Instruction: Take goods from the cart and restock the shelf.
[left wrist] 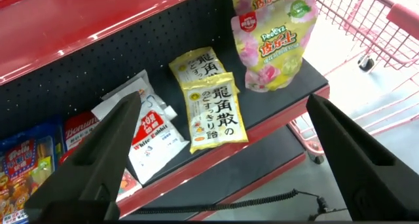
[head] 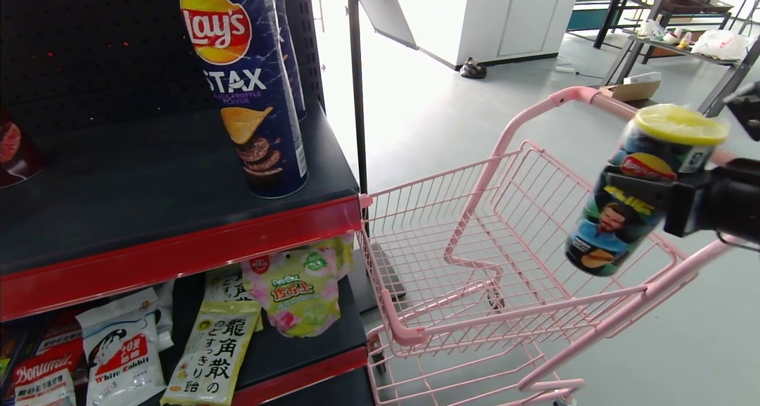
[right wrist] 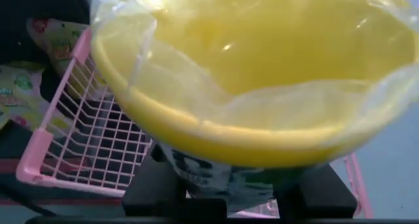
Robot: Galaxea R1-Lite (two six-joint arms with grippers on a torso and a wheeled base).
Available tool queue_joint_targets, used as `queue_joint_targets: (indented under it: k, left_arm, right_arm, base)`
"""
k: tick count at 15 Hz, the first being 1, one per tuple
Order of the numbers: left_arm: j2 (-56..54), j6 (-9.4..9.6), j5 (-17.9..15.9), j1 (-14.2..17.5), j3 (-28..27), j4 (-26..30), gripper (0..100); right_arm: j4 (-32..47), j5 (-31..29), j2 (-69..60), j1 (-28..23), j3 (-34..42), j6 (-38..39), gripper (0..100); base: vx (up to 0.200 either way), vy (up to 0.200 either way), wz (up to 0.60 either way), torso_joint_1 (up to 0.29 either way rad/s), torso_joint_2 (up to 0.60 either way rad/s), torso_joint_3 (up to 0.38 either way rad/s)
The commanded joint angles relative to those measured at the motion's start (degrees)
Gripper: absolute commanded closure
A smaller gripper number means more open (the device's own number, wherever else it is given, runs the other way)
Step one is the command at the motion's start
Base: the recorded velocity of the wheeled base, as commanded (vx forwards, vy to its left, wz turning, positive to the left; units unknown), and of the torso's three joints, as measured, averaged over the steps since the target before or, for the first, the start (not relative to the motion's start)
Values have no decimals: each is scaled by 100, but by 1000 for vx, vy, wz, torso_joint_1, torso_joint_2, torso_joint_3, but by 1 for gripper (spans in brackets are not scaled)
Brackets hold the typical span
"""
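Note:
My right gripper (head: 644, 197) is shut around the middle of a chip can (head: 629, 216) with a yellow lid (head: 680, 124). The can hangs tilted above the right side of the pink wire cart (head: 475, 246). In the right wrist view the yellow lid (right wrist: 262, 73) is close up, the can's body runs down between the black fingers (right wrist: 157, 191), and my gripper (right wrist: 236, 188) clamps it. My left gripper (left wrist: 222, 165) is open and holds nothing, hovering before the lower shelf's snack bags (left wrist: 209, 109). A tall blue chip can (head: 249, 85) stands on the upper shelf (head: 148, 180).
The lower shelf holds several snack bags, yellow (head: 208, 352), green-pink (head: 300, 296) and white (head: 122, 352). The upper shelf has bare room left of the tall can. A black pole (head: 356, 85) stands between shelf and cart. Tables and a cabinet stand far behind.

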Motion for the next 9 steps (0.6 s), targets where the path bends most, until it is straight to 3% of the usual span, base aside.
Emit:
queue_joint_targets:
  k: [1, 7, 9]
  left_arm:
    - [-67, 2, 1, -4, -2, -3, 0]
    - [-172, 28, -8, -4, 68, -3, 0]
    - [-163, 28, -43, -12, 77, -3, 0]
  right_arm:
    - [1911, -200, -2503, -138, 309, -93, 100]
    - [3343, -596, -4322, -348, 890, -304, 100]
    - [3537, -683, -4489, -357, 898, -313, 100]
  base:
    - [0, 0, 0, 0, 0, 0]
    - [0, 0, 0, 0, 0, 0]
    - [0, 0, 0, 51, -229, -168]
